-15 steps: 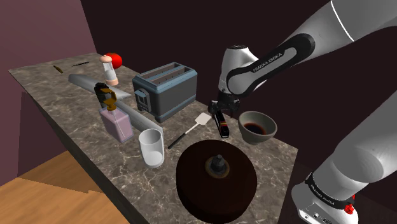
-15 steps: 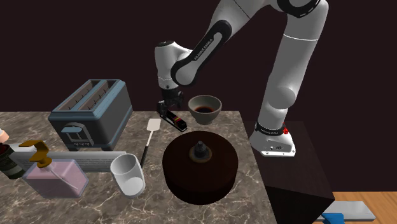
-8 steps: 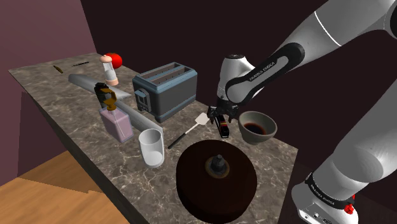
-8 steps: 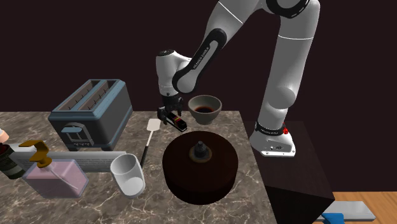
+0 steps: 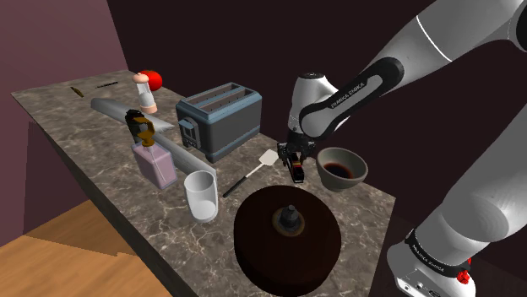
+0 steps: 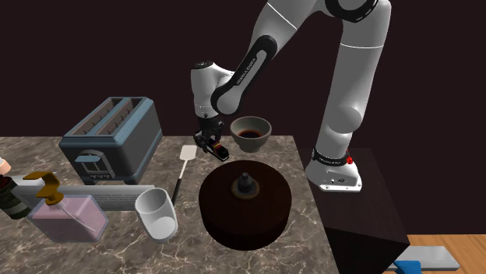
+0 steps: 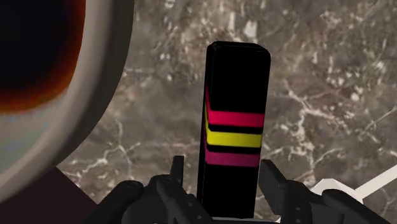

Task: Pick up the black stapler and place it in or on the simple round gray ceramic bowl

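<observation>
My gripper [image 5: 293, 159] has come down onto the far end of the stapler [image 5: 296, 171]. A second ago it hung higher above that end, half a second ago it was nearly here, and now it sits a touch lower. In the wrist view my gripper [image 7: 226, 168] has its fingers [image 7: 178, 170] apart on either side of the stapler [image 7: 234, 95], close to its flanks but not visibly pressing on it, so nothing is held. The stapler has not shifted over that second. It lies flat on the marbled counter [image 5: 363, 207], black with red and yellow bands, just to the shoulder view's left of the bowl [image 5: 348, 180] and apart from it. From the second exterior view my gripper [image 6: 210, 144] stands upright over the stapler [image 6: 219, 150], with the bowl [image 6: 251, 145] to that view's right. The bowl is also where it was. Its rim [image 7: 102, 95] is grey and its inside dark reddish brown. Nearer than both stands a dark round pot [image 5: 287, 240] with a knobbed lid on it. To the shoulder view's left of the pot is an upright white cup [image 5: 201, 194], and a spatula [image 5: 253, 169] lies between the cup and the stapler. Farther left stands a toaster [image 5: 218, 124].
</observation>
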Action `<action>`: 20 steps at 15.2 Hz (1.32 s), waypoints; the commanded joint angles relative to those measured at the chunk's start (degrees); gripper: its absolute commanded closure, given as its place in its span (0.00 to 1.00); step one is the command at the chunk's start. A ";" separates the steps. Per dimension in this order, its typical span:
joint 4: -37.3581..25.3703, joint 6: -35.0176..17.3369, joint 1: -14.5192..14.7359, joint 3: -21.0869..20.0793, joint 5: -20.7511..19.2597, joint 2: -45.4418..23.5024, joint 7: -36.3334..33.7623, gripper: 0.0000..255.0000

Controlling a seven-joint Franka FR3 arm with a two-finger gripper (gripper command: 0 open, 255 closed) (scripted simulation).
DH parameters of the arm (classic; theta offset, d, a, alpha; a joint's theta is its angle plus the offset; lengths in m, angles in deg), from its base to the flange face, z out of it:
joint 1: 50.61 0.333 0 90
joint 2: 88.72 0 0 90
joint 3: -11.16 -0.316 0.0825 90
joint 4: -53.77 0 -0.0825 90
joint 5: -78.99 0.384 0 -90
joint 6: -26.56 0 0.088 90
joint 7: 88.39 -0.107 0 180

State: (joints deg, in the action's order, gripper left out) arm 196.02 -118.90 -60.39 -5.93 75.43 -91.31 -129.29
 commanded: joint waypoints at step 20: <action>-2.12 8.98 0.14 -0.08 3.72 7.22 2.83 1.00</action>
State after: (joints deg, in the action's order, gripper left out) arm 194.09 -110.86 -60.26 -6.07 78.78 -84.86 -126.80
